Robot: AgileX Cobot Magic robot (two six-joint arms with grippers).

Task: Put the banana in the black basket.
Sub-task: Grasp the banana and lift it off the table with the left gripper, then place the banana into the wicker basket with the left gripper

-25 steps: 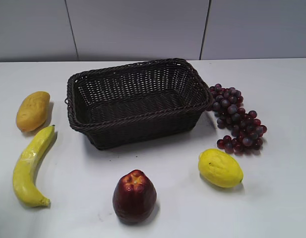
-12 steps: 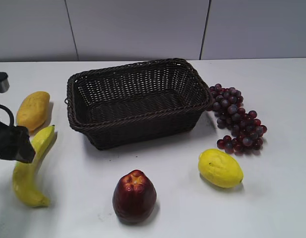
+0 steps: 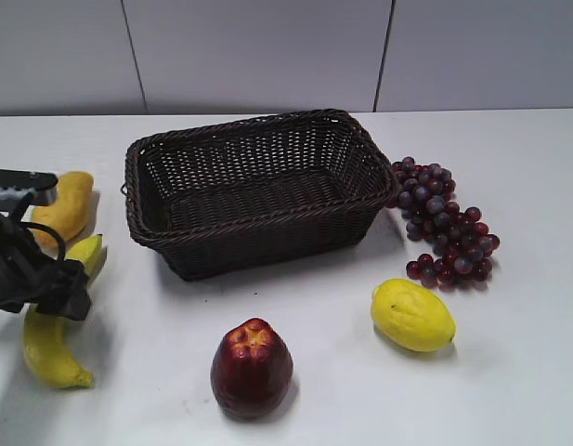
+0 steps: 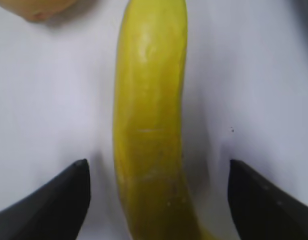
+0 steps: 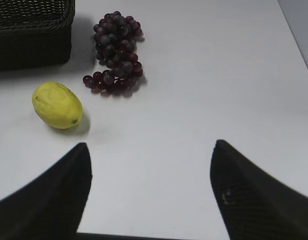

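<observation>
The banana (image 3: 52, 336) lies on the white table (image 3: 527, 372) at the near left, well left of the black basket (image 3: 253, 190). Its middle is hidden in the exterior view by the left gripper (image 3: 45, 283), which hangs over it; only the stem end and the near rounded end show there. In the left wrist view the banana (image 4: 150, 125) runs straight up between the two dark fingertips (image 4: 59, 197), which stand wide apart on either side without touching it; its near end is cut off by the frame edge. An orange-yellow fruit (image 3: 67, 206) just beyond the banana is partly covered by the arm. The right gripper (image 5: 151, 195) is out of the exterior view; its wrist camera shows the fingers spread apart over bare table, with a lemon (image 5: 57, 105) and grapes (image 5: 115, 52) farther off.
</observation>
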